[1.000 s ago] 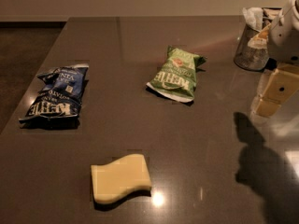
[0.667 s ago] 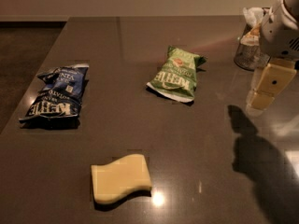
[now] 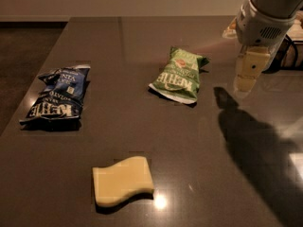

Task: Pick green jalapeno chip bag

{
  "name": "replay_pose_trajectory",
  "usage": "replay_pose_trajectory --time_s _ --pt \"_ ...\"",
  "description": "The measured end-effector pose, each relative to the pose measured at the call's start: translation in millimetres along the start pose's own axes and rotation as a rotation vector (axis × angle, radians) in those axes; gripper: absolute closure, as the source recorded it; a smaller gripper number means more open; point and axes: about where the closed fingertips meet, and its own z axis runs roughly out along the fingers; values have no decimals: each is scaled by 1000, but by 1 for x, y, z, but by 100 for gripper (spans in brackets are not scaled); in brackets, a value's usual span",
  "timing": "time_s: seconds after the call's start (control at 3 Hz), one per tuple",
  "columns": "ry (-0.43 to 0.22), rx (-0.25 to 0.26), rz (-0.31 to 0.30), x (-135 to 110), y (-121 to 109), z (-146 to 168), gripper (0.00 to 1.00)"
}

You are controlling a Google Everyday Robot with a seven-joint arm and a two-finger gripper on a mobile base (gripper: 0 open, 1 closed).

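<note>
Gripper (image 3: 246, 79) up at the right, pointing down above the dark table (image 3: 142, 131) — open or closed, impossible to tell. Green jalapeno chip bag (image 3: 179, 74) flat near mid-table, left of it, untouched. Farther left, dark blue Kettle bag (image 3: 57, 96) — toward the front, pale yellow sponge (image 3: 122, 181).

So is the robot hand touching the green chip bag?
No, the gripper hangs in the air to the right of the green jalapeno chip bag, which lies on the table.

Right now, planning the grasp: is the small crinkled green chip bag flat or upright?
Flat: the crinkled green jalapeno chip bag lies lettering-up on the dark table; the gripper hangs beside it, apart.
</note>
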Motion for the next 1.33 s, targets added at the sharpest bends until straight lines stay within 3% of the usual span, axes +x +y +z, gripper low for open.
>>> replay_pose_trajectory --time_s 0.33,0.67,1.33 --pt "-1 9 -96 -17 -34 19 0" --pt "5 -18 -183 -42 -73 51 0" --pt "16 -87 -191 -67 -109 98 0"
